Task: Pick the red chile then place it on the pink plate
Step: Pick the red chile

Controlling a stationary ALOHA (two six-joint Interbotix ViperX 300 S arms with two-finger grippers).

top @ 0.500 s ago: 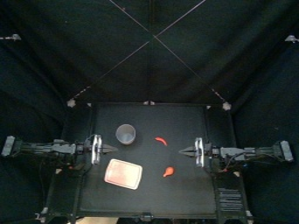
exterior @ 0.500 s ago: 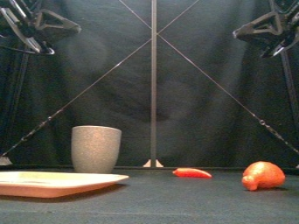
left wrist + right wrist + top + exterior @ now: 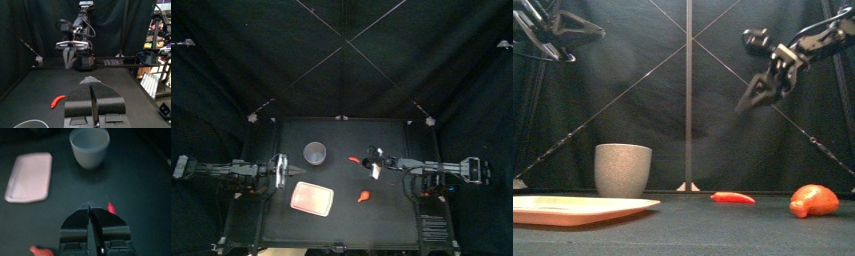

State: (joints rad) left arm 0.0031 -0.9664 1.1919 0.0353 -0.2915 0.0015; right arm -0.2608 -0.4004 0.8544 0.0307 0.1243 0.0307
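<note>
The right gripper [image 3: 87, 208] is hanging high over the middle of the table with its jaws pressed together, only a thin seam showing between them, and it is gripping nothing. The red chile [image 3: 734, 198] is lying flat on the table well below it, a little toward the left arm's side of the tips. In the right wrist view only a short red sliver of the chile is peeking out beside the closed tips, and the jaws are covering the rest. In the top view the gripper is crowding the chile, so it is hard to make out there.

Beyond the tips, the grey cup [image 3: 90, 147] is standing upright, and the pink plate [image 3: 30, 176] is lying farther off to one side of it, well apart from the chile. A red-orange toy [image 3: 814, 201] is sitting nearer the table's front than the gripper. The right wrist picture's edge is cutting it off.

The left gripper [image 3: 91, 82] is resting at the table's left side, jaws closed and empty. A pale curved rim [image 3: 30, 123] is showing at the corner of its view, too cropped to identify.
</note>
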